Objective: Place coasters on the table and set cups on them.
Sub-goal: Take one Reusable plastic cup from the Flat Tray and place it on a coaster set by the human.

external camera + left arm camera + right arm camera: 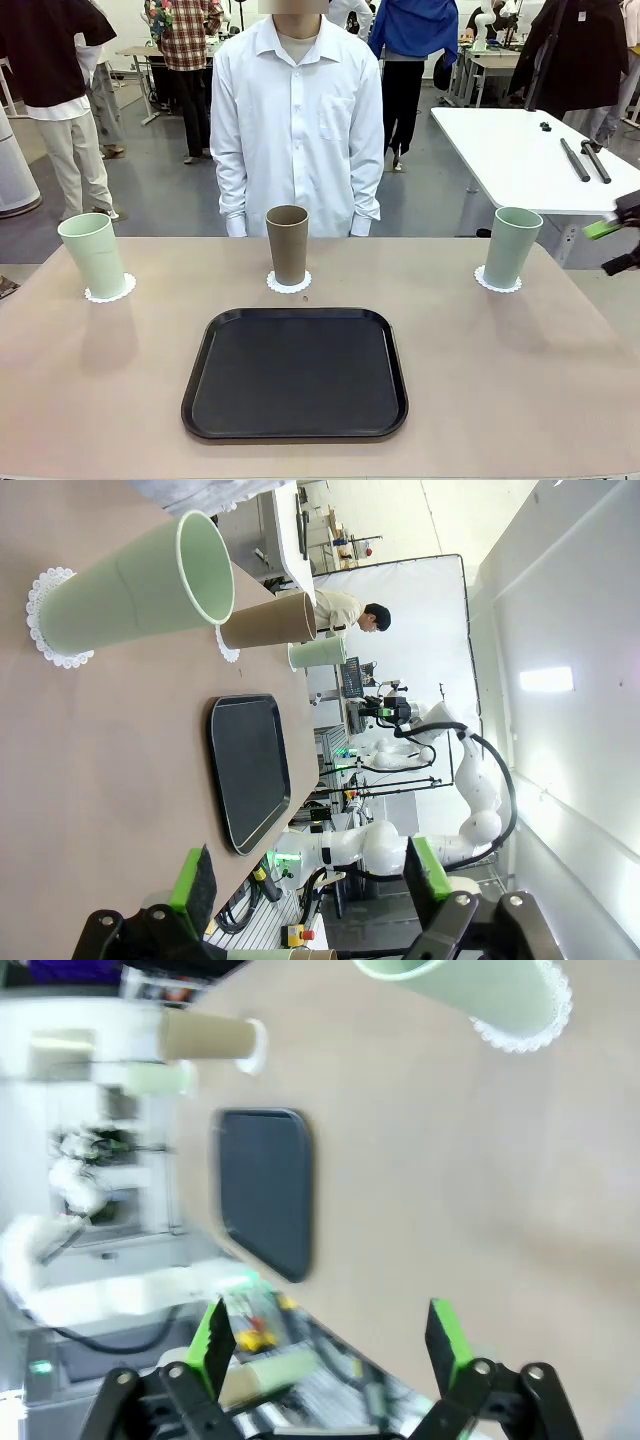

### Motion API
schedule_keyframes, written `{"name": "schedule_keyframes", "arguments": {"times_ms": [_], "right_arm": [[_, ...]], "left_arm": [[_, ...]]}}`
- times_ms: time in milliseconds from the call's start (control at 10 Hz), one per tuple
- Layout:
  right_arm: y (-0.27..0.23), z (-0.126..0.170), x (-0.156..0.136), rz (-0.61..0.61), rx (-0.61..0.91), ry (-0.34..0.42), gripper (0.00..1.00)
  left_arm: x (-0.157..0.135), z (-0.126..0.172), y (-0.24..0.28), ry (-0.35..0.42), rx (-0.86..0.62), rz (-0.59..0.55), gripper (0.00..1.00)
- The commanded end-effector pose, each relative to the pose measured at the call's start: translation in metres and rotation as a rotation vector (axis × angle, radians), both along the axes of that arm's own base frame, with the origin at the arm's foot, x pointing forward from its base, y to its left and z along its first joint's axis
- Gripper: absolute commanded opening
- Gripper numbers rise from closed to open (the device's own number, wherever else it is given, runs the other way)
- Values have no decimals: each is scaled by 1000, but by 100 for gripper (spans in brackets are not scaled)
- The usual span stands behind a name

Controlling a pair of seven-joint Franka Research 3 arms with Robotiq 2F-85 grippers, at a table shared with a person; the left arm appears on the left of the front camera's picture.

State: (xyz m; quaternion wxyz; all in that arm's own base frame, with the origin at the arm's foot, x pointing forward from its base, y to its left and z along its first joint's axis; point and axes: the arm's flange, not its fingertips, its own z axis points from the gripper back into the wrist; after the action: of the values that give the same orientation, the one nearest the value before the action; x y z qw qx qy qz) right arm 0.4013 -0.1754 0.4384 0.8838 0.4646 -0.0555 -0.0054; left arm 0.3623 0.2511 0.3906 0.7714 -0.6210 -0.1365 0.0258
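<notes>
Three cups stand upright on the beige table (520, 380), each on a white lacy coaster. A pale green cup (92, 255) on its coaster (110, 293) is at the far left. The brown cup (288, 245) and coaster (288, 284) are in the middle, before the person. Another pale green cup (511, 247) and coaster (497, 284) are at the far right. My right gripper (611, 246) hangs open at the right edge, just right of that cup (470, 985), nothing between its fingers (330, 1345). My left gripper (310, 880) is open and empty, back from the left cup (135, 590).
A black tray (295, 372) with nothing on it lies in the near middle of the table. The person stands at the far edge, arms down. A white table (520, 150) with black rods stands behind at the right.
</notes>
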Motion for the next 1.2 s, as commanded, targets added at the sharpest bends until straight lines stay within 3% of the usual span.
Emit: {"name": "schedule_keyframes", "arguments": {"times_ms": [0, 200, 400, 700, 1100], "right_arm": [[-43, -25, 18, -83, 403, 44, 100], [-64, -52, 11, -97, 567, 7, 100], [-79, -58, -3, -72, 589, -3, 100], [-83, -53, -14, -203, 489, -24, 100], [-73, -44, -5, -245, 379, -30, 100]], "left_arm": [[-2, 2, -1, -8, 0, 4, 100], [-2, 2, -1, -8, 0, 4, 100], [-2, 2, -1, -8, 0, 4, 100], [-2, 2, -1, -8, 0, 4, 100], [-2, 2, -1, -8, 0, 4, 100]]}}
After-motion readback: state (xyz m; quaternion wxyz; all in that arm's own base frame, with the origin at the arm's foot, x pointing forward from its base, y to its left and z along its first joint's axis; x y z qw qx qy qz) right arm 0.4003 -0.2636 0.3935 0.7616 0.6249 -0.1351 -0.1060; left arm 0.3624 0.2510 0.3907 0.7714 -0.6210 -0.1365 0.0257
